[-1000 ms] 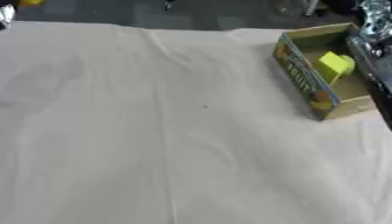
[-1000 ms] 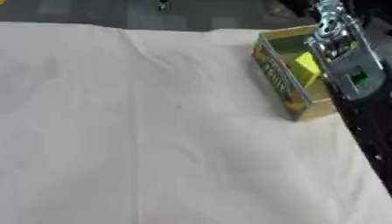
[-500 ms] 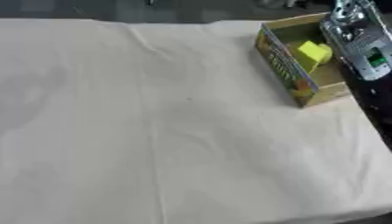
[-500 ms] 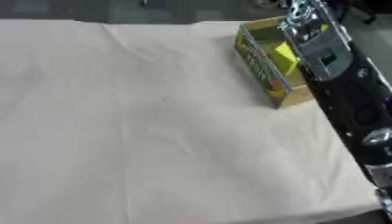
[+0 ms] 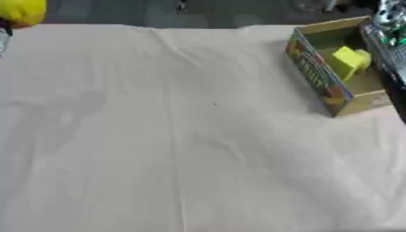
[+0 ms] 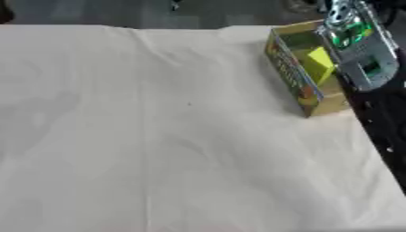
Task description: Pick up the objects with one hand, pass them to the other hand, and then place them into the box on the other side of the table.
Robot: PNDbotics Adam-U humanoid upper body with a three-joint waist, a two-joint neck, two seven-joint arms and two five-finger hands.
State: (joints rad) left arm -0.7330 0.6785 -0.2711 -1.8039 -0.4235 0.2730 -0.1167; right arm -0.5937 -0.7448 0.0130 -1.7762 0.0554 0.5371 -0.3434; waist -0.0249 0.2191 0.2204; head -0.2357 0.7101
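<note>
1. Your right robot hand (image 6: 355,43) hangs at the far right edge of the desk (image 5: 198,145), over the open box (image 5: 337,68). In the right eye view only its silver and grey wrist housing with a green patch can be made out. You cannot tell whether its fingers are straight or curled.

2. A yellow block (image 5: 349,61) lies inside the box, tilted in the middle, apart from the hand. By the look of it, that item is delivered.

3. Against the picture half a second back, the whole scene has slid sideways, so your head camera has turned left. The box sits nearer the right border and the cloth's left side fills more of the frame. The arm shows less in the left eye view than it did.

4. A rounded yellow thing (image 5: 22,11) now shows at the top left corner in the left eye view, beyond the cloth's edge. What carries it is not clear. Your left robot hand cannot be made out with any certainty there.

5. The cloth between that corner and the box carries nothing but creases and a small dark speck (image 5: 214,103).

6. Reading: one transfer looks finished, and your gaze is swinging towards the next object on the left.
</note>
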